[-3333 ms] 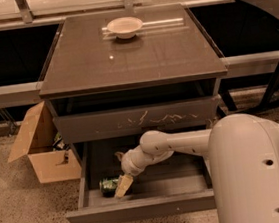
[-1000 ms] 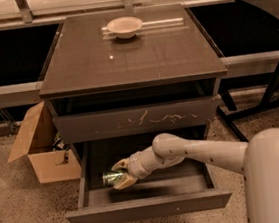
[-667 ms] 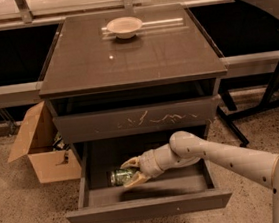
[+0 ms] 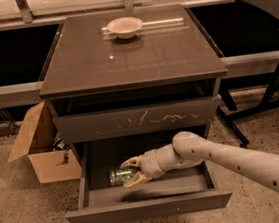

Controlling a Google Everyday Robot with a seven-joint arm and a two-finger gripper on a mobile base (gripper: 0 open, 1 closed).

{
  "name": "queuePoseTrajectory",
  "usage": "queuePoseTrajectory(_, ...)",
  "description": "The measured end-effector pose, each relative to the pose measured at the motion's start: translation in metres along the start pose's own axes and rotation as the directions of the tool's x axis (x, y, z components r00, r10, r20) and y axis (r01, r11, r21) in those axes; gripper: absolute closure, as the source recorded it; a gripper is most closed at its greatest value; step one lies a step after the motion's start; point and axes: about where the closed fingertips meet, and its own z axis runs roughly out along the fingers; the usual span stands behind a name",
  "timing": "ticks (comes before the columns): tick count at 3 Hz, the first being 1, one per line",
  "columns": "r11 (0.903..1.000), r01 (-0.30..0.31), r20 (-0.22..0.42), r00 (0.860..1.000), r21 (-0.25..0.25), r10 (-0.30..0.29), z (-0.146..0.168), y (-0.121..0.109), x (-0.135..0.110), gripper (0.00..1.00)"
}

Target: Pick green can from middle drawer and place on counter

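The green can (image 4: 118, 176) lies on its side, held in my gripper (image 4: 131, 171), just above the floor of the open drawer (image 4: 149, 207). The gripper's two pale fingers (image 4: 130, 162) close around the can's right end. My arm reaches in from the lower right. The counter (image 4: 130, 49) is the glossy dark top of the cabinet, well above the gripper.
A white bowl (image 4: 125, 27) stands at the back of the counter. The drawer front with pale scratch marks (image 4: 138, 119) overhangs the open drawer just above my arm. An open cardboard box (image 4: 42, 149) stands on the floor at the left. A dark stand's legs (image 4: 273, 93) are at the right.
The gripper closed on the can at the drawer's left and has carried it to the right and slightly up; the arm has drawn back toward the right.
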Motion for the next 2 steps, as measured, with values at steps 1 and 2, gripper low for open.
queuePoseTrajectory(1,0.997,0.069,0.006,0.998,0.035,-0.069,-0.035,0.018,-0.038,1.0)
queuePoseTrajectory(2,0.99,0.128,0.02,0.991,0.058,-0.13,-0.083,0.042,-0.091,1.0)
